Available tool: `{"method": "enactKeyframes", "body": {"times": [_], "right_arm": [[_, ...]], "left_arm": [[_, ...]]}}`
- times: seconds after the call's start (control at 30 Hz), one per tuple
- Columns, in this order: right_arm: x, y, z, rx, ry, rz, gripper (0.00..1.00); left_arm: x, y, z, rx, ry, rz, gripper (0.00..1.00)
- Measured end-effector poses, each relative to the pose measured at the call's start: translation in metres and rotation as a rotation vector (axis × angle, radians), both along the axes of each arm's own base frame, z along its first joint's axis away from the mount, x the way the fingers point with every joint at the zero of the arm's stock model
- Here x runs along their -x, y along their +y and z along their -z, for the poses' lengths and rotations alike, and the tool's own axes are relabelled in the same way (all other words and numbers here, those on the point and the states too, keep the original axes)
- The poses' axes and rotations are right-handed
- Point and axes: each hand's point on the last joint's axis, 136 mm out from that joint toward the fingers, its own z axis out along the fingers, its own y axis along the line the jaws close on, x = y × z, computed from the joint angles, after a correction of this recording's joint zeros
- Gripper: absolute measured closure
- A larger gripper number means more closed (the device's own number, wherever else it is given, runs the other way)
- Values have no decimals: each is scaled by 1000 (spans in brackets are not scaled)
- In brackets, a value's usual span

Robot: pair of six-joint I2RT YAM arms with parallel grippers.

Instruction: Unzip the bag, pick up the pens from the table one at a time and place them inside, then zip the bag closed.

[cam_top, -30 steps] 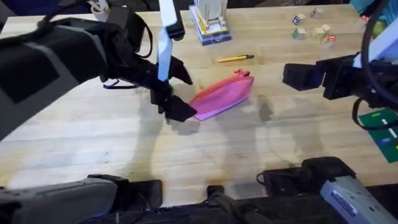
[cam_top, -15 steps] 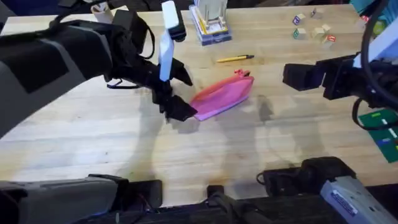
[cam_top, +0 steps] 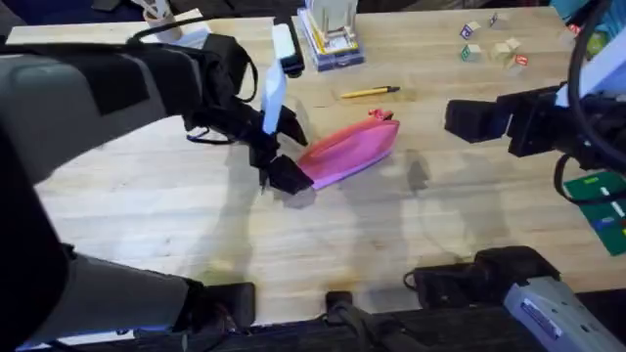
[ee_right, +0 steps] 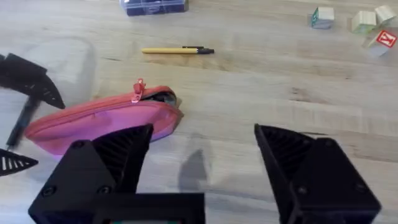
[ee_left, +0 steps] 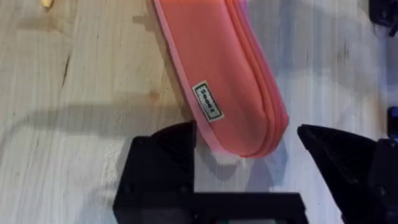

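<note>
Two arms: both reach over the table (cam_top: 176,225) from their bases at the near edge.
Left arm: large and dark, it sweeps from the lower left up and across toward the middle, wrist bent down at the bag's near-left end.
Left gripper (cam_top: 284,156): low over the wood, fingers spread wide, one on each side of the bag's end; the left wrist view shows one finger (ee_left: 168,162) just beside the fabric and the other (ee_left: 342,155) standing off from it, so the jaws are apart and not clamped.
Right arm: it enters from the right and ends well to the right of the bag.
Right gripper (cam_top: 469,119): raised, pointing toward the bag, jaws apart with nothing between them; its own view shows both fingers (ee_right: 112,155) spread.
Bag (cam_top: 347,149): pink, lying slanted mid-table; its reddish pull tab (ee_right: 138,89) sits at the far-right end, where a small dark gap shows.
Yellow-tan pen (cam_top: 370,92): flat on the table beyond the bag, apart from it.
</note>
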Motion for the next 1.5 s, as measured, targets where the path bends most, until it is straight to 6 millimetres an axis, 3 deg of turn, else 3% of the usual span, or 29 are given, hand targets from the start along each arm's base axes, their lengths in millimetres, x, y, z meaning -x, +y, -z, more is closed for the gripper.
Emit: {"method": "enactKeyframes", "body": {"times": [0.23,0.4,0.5,0.53,0.9,1.2,1.33,1.5], "right_arm": [[0,0,0,0,0,0,3],[0,0,0,0,0,0,3],[0,0,0,0,0,0,3],[0,0,0,0,0,0,3],[-1,7,0,-26,5,-34,3],[-22,18,21,-67,131,-81,3],[-42,33,27,-85,158,-139,3],[-63,69,46,-107,200,-261,4]], "left_arm": [[1,-4,1,3,-4,13,38],[1,-5,1,7,-8,17,482],[-1,-5,0,14,-13,16,916],[-1,-5,0,14,-13,16,944],[0,-6,0,18,-11,16,957],[0,-6,-1,19,-11,16,957],[0,-6,-1,19,-11,16,957],[0,-6,-1,20,-11,16,957]]}}
